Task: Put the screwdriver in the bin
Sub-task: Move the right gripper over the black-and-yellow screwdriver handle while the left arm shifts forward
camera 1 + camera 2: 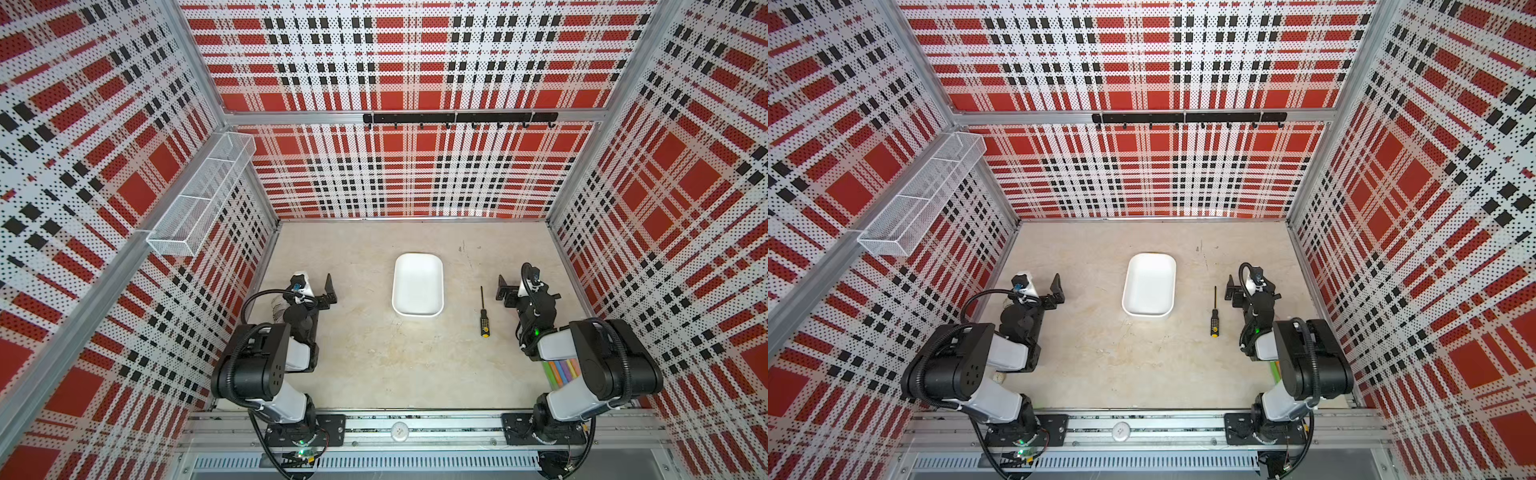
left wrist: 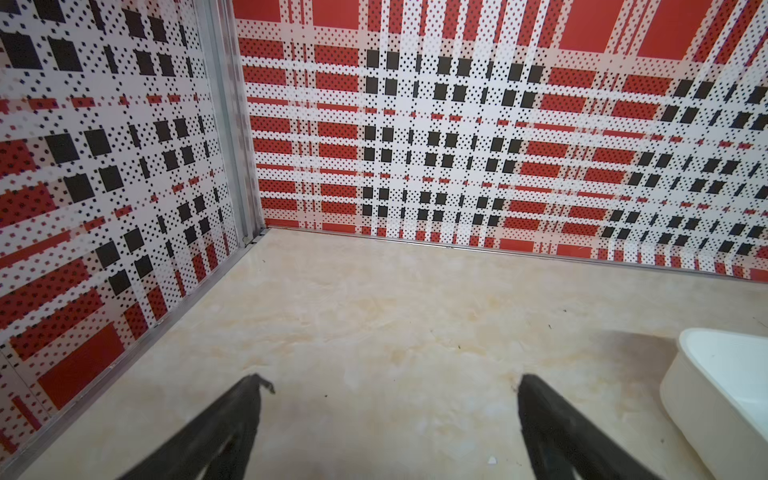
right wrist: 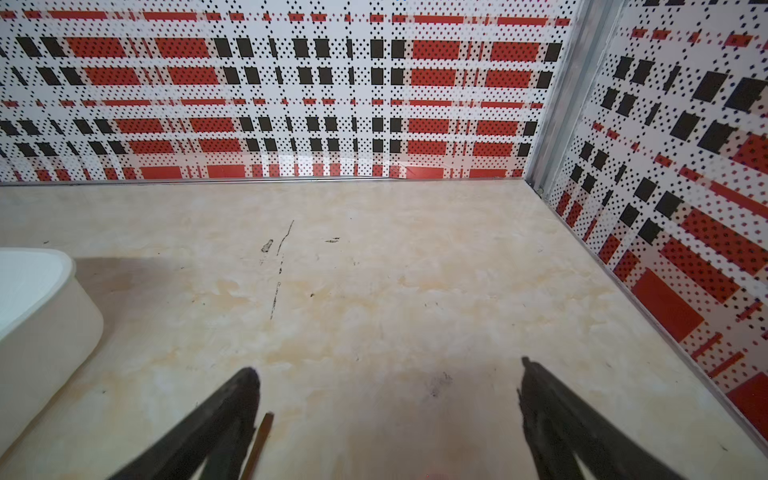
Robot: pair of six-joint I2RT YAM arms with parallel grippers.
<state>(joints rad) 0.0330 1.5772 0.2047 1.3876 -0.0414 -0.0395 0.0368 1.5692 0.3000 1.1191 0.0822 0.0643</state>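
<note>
The screwdriver lay flat on the table between the bin and the right gripper, just beside that gripper on its bin side. Its long axis ran front to back: thin shaft pointing at the rear wall, yellow-dotted handle toward the robot. The right arm was clearly the nearer one, jaws spread wide with nothing between them; in the right wrist view the shaft showed just beside one finger. The left gripper sat well apart on the bin's far side, also wide and empty. The white bin held nothing. My read: a short sideways shift by the right arm, then a pinch across the handle.
</note>
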